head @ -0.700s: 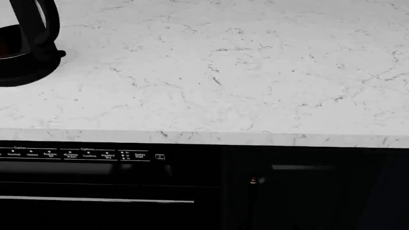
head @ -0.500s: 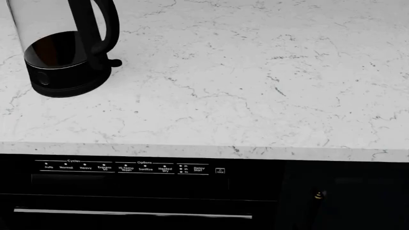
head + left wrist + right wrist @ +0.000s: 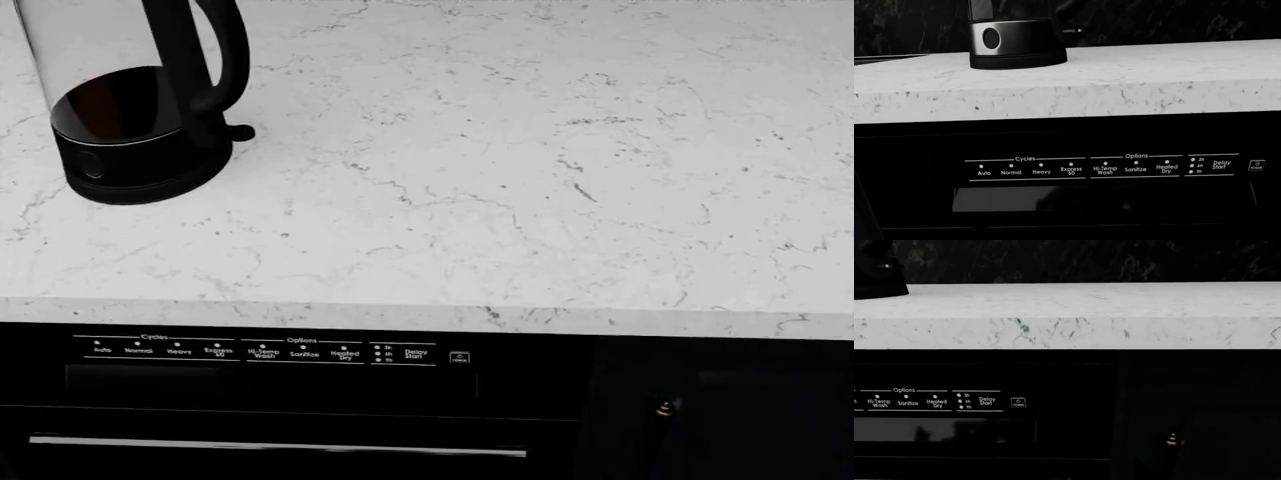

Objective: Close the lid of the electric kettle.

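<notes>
The electric kettle (image 3: 134, 110) stands on the white marble counter at the far left of the head view. Its clear glass body, black base and black loop handle (image 3: 220, 55) show, but the frame cuts off its top. The lid is out of view. In the left wrist view the kettle's base (image 3: 1017, 45) sits on the counter above the dishwasher panel. Only an edge of that base (image 3: 877, 282) shows in the right wrist view. No gripper or arm appears in any view.
The marble counter (image 3: 534, 180) stretches to the right of the kettle. Below its front edge is a black dishwasher with a control panel (image 3: 267, 352) and a handle bar (image 3: 267, 445). A dark cabinet with a small brass knob (image 3: 662, 407) is beside it.
The head view has shifted left, so the kettle sits further right and lower in the frame with more of its body showing. Since half a second ago almost nothing has moved.
</notes>
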Controlling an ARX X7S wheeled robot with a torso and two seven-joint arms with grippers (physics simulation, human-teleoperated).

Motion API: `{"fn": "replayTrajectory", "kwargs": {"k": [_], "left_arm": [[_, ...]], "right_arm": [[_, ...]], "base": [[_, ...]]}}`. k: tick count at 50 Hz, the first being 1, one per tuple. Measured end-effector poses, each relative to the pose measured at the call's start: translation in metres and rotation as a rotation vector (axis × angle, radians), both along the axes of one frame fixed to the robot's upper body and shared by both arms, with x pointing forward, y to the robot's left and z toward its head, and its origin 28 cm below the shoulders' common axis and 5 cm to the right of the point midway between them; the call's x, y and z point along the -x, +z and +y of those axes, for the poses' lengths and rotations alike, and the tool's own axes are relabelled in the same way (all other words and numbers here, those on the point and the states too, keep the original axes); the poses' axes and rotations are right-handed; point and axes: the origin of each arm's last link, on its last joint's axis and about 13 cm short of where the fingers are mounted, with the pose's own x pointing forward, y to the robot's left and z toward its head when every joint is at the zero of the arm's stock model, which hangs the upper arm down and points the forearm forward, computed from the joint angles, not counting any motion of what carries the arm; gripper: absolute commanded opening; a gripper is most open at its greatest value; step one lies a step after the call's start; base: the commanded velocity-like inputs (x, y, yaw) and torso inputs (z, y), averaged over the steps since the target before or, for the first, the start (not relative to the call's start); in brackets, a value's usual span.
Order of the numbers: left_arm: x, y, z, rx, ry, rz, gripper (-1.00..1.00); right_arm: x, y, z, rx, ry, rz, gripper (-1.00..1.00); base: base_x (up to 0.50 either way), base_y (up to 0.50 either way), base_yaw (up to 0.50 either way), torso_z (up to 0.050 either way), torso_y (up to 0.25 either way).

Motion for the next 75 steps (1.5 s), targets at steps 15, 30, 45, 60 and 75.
{"fn": "replayTrajectory", "kwargs": {"k": [15, 30, 45, 60, 75], "left_arm": [[0.0003, 0.0000, -0.0002, -0.019, -0.003, 0.004, 1.00], [0.0003, -0.0002, -0.0002, -0.026, -0.008, 0.008, 1.00], [-0.0002, -0.0005, -0.0003, -0.028, -0.010, 0.012, 1.00], [-0.0003, -0.0008, -0.0005, -0.027, -0.011, 0.014, 1.00], [-0.0002, -0.0012, -0.0004, -0.030, -0.013, 0.015, 1.00]], "right_arm": [[0.0007, -0.0005, 0.0002, -0.011, 0.009, 0.004, 1.00], [0.0014, -0.0004, 0.0006, -0.021, 0.019, 0.006, 1.00], [0.0015, 0.0001, 0.0017, -0.024, 0.029, 0.004, 1.00], [0.0019, 0.0006, 0.0025, -0.009, 0.040, 0.002, 1.00], [0.0030, 0.0010, 0.0032, -0.010, 0.044, -0.002, 1.00]], "base": [[0.00, 0.00, 0.00, 0.050, 0.000], [0.00, 0.00, 0.00, 0.050, 0.000], [0.00, 0.00, 0.00, 0.050, 0.000], [0.08, 0.47, 0.00, 0.050, 0.000], [0.09, 0.50, 0.00, 0.050, 0.000]]}}
